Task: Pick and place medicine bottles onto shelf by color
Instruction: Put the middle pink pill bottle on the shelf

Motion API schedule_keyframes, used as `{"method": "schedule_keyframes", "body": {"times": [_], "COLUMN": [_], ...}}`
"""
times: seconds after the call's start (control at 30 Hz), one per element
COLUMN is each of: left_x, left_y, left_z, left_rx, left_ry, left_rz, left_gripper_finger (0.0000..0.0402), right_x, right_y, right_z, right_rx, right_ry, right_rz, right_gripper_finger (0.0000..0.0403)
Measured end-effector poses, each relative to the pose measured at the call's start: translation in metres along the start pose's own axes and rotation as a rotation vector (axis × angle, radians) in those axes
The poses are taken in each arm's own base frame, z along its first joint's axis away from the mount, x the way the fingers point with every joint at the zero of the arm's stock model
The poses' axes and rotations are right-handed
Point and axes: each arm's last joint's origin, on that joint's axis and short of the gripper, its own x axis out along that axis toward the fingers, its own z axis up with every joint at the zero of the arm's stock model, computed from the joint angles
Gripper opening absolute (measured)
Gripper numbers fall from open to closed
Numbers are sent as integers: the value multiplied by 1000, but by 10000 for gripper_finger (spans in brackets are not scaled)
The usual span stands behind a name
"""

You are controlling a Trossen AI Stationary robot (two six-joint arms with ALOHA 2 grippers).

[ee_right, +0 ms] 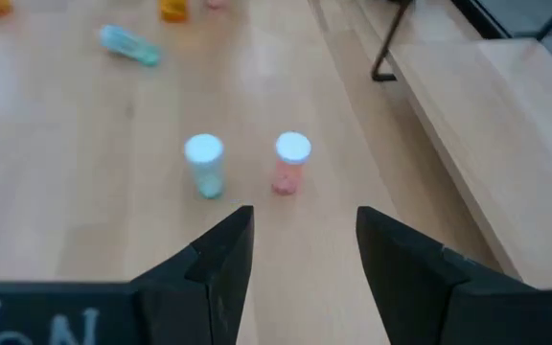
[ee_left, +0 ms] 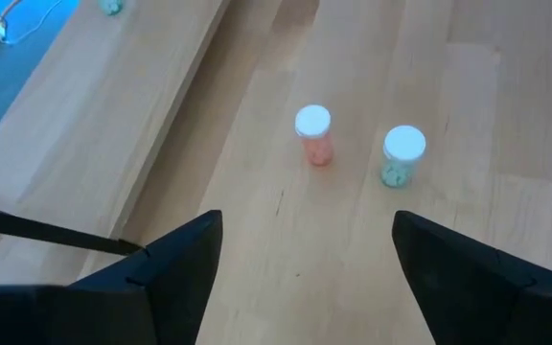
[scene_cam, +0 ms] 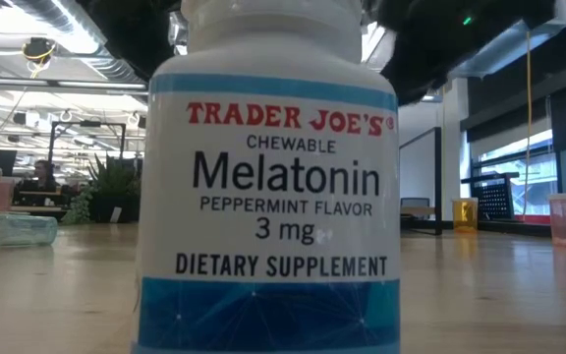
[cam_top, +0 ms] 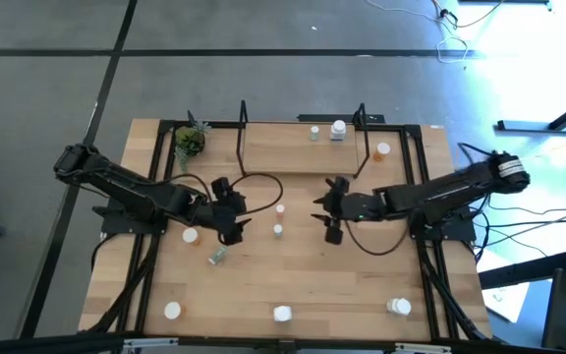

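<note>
Two small white-capped medicine bottles stand upright on the table's middle: an orange-pink one (cam_top: 280,209) (ee_left: 313,134) (ee_right: 291,161) and a pale green one (cam_top: 277,230) (ee_left: 402,153) (ee_right: 204,163). My left gripper (cam_top: 245,218) (ee_left: 305,244) hovers open to their left, and my right gripper (cam_top: 321,210) (ee_right: 305,235) hovers open to their right. Both point at the pair with nothing between their fingers. The shelf (cam_top: 303,157) stands at the far middle with a green bottle (cam_top: 314,133) and a white bottle (cam_top: 338,129) on its board.
A green bottle (cam_top: 217,256) lies on its side near my left gripper, beside a white-capped one (cam_top: 190,236). An orange bottle (cam_top: 382,150) stands right of the shelf. Three bottles (cam_top: 172,311) (cam_top: 282,314) (cam_top: 398,307) sit along the near edge; the middle one (scene_cam: 268,197) fills the low view. A potted plant (cam_top: 190,141) stands far left.
</note>
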Motion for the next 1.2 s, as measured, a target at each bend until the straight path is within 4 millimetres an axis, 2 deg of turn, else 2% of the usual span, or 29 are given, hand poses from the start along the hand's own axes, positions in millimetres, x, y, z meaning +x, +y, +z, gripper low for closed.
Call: {"method": "schedule_keyframes", "body": {"times": [0.17,0.33,0.47,0.57,0.63,0.73,0.83,1.0,1.1,1.2], "left_x": [-1,-4,-5,-5,-5,-5,-5,-5,-5,-5], "left_y": [-1,-5,-6,-6,-6,-6,-6,-5,-5,-5], "left_z": [0,-2,-2,-2,-2,-2,-2,-2,-2,-2], "left_rx": [5,17,25,25,25,25,24,21,21,21], "left_ry": [-2,-7,-8,-8,-8,-8,-9,-16,-16,-15], "left_rz": [-5,-20,-25,-24,-24,-24,-23,-8,-7,-8], "left_gripper_finger": [303,301,304,302,300,302,304,300,303,303], "right_x": [33,58,72,74,74,75,77,89,97,105], "right_y": [-6,-9,-8,-8,-7,-7,-11,-25,-27,-27], "right_z": [-13,-21,-23,-24,-18,4,22,41,53,56], "right_rx": [21,56,25,-13,-17,-26,-17,-57,-77,-138], "right_ry": [73,80,43,49,34,15,91,243,251,268], "right_rz": [-25,-21,-18,-13,-9,75,115,121,174,235], "right_gripper_finger": [188,188,188,188,188,188,188,188,188,188]}}
